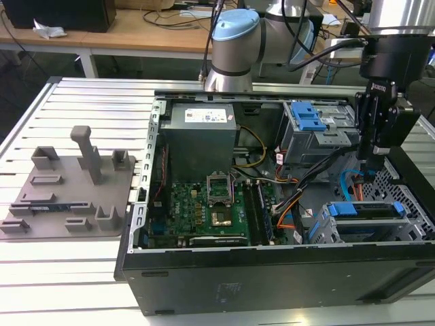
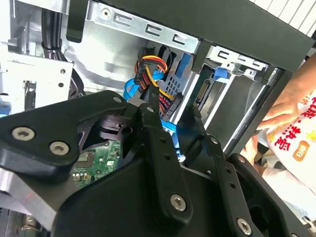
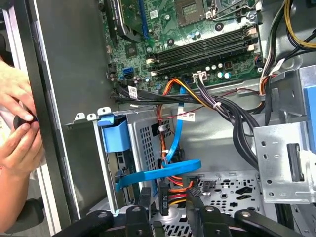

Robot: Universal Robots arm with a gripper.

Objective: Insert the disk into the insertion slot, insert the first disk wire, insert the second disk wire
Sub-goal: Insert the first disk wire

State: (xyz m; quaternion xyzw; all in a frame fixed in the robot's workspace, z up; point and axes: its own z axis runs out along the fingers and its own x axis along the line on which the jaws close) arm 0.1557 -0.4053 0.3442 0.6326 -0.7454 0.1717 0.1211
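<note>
The disk (image 1: 367, 209), a flat drive edged by its bright blue plastic carrier frame, sits inside the insertion slot (image 1: 408, 234). That slot is a low grey sheet-metal cage in the corner of the open black steel computer case (image 1: 272, 278), toward the ribbed aluminium table (image 1: 68, 272) edge closest to the exterior camera, at the exterior view's right.

The first wrist view shows the cage's perforated side wall (image 3: 143, 143) and a blue tab at its mouth. There my matte black fingers (image 3: 144, 197) stand part open around a narrow black plastic disk wire plug (image 3: 164, 197) trailing orange, red and yellow leads. It stands upright just beside the cage's open end. A glossy flat blue ribbon cable (image 3: 163, 174) crosses close above it.

In the exterior view I hang between the cage and a taller grey bay with a blue lever (image 1: 309, 119), over the case's perforated floor. A thick black cable bundle (image 3: 232, 123) borders that gap.

The green circuit board (image 1: 204, 204) lies farther in. A grey moulded fixture tray (image 1: 68, 190) rests near the table edge at the exterior view's left. Both wrist views catch a person's hands (image 3: 17, 128) outside the case wall.
</note>
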